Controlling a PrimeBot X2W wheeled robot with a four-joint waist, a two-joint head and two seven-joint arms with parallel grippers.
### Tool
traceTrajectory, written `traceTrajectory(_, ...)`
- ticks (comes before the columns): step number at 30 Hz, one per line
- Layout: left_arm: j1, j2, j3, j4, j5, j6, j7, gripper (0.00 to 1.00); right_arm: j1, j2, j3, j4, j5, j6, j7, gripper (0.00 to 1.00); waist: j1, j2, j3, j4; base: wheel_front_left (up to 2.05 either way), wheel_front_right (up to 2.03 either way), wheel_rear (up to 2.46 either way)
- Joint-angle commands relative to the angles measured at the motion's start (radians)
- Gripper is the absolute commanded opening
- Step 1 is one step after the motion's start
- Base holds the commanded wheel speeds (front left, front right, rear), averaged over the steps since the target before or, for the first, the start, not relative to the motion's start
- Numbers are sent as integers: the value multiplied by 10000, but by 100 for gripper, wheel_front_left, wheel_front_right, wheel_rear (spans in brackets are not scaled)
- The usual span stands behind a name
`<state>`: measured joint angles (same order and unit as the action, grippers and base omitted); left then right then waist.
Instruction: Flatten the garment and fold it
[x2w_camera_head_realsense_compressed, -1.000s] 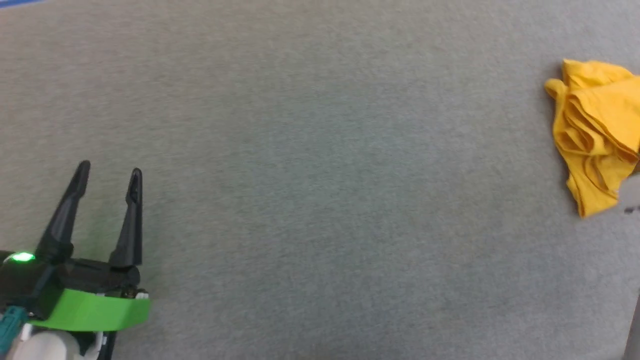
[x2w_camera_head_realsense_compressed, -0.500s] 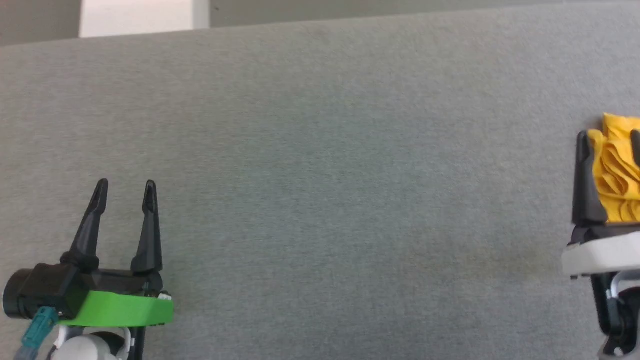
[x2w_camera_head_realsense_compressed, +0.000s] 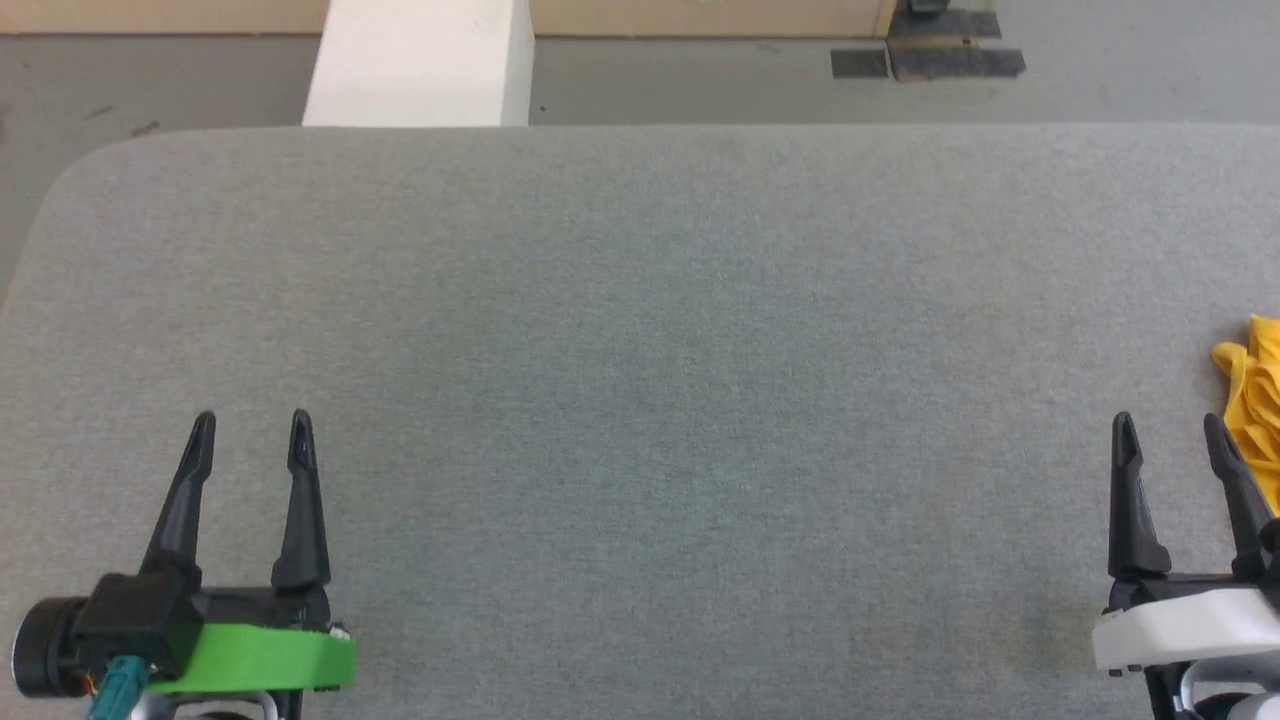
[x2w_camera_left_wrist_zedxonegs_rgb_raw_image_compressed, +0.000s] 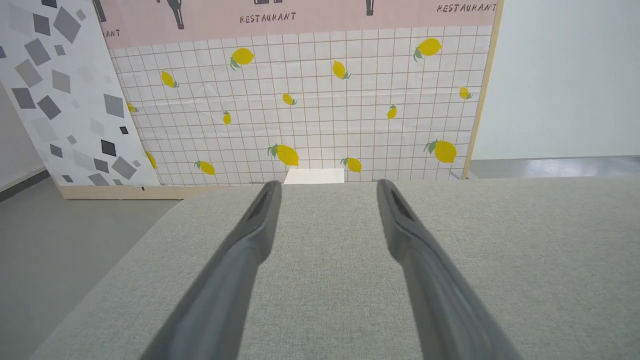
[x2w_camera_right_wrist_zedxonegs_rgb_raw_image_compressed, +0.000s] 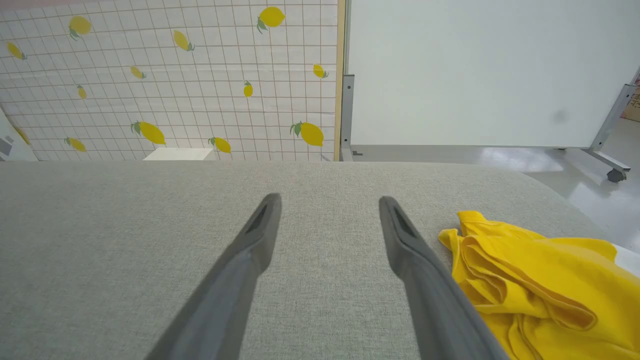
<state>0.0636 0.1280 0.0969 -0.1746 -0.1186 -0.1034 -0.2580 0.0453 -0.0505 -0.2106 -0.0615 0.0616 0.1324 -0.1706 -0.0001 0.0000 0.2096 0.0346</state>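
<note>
The left tool (x2w_camera_head_realsense_compressed: 252, 420) and right tool (x2w_camera_head_realsense_compressed: 1167, 420) hang wide open and empty over the grey fabric tabletop (x2w_camera_head_realsense_compressed: 640, 330), seemingly poised to begin. The crumpled mustard-yellow T-shirt (x2w_camera_head_realsense_compressed: 1255, 400) lies bunched near the tabletop's right end, just beside the right tool's outer finger, likely making that arm first to reach it.

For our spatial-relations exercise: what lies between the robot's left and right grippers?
The stretch is bare grey fabric surface between the left gripper and the right gripper, as the head view shows.

Place: test lab | signs: printed lemon-tile backdrop (x2w_camera_left_wrist_zedxonegs_rgb_raw_image_compressed: 320, 115), wheeled white panel (x2w_camera_right_wrist_zedxonegs_rgb_raw_image_compressed: 475, 75)
</note>
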Motion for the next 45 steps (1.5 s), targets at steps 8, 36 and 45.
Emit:
traceTrajectory(8,200,-357,3,468,378,-106,-37,100,-152,2,-280,682,-382,-17,-665,100,1,0,-441,10,0,0,0)
traceTrajectory(36,361,117,-649,1083,-281,-271,-38,100,-346,3,-158,1213,-110,-17,-911,100,1,0,-540,-387,0,0,0)
traceTrajectory(45,311,41,-658,1019,-312,-190,30,0,-253,2,-158,1246,-166,2,-833,0,1,0,-533,-385,0,0,0)
